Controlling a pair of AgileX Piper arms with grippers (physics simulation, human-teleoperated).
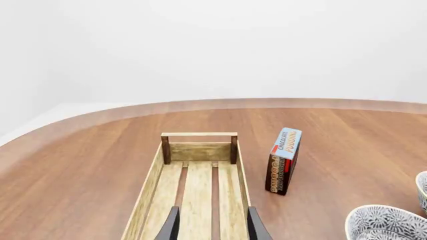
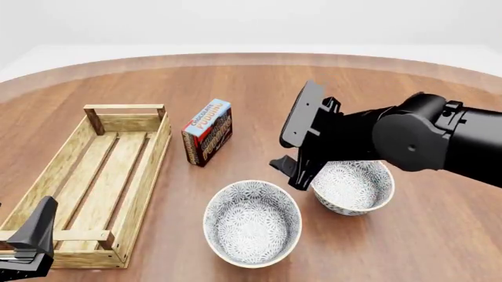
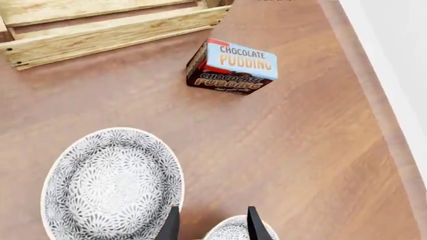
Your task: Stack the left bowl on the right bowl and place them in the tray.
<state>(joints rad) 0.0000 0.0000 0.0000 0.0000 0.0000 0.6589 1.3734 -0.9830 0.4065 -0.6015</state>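
Observation:
Two grey-floral bowls stand side by side on the table. The left bowl [image 2: 253,222] [image 3: 113,182] [image 1: 387,223] is nearer the tray; the right bowl [image 2: 354,185] [image 3: 233,231] lies partly under my right arm. My right gripper [image 2: 293,171] [image 3: 212,227] hangs open over the right bowl's near-left rim, and that rim shows between its fingers. The tray [image 2: 149,161] [image 1: 199,150] [image 3: 113,32], a long wooden slat crate, lies at the left with nothing in it. My left gripper [image 2: 33,242] [image 1: 212,229] is open above the tray's near end.
A chocolate pudding box [image 2: 208,131] [image 1: 284,160] [image 3: 232,66] stands upright between the tray's far end and the bowls. The round wooden table's far edge [image 2: 251,57] curves across the back. The right arm's bulk [image 2: 424,138] reaches in over the right side.

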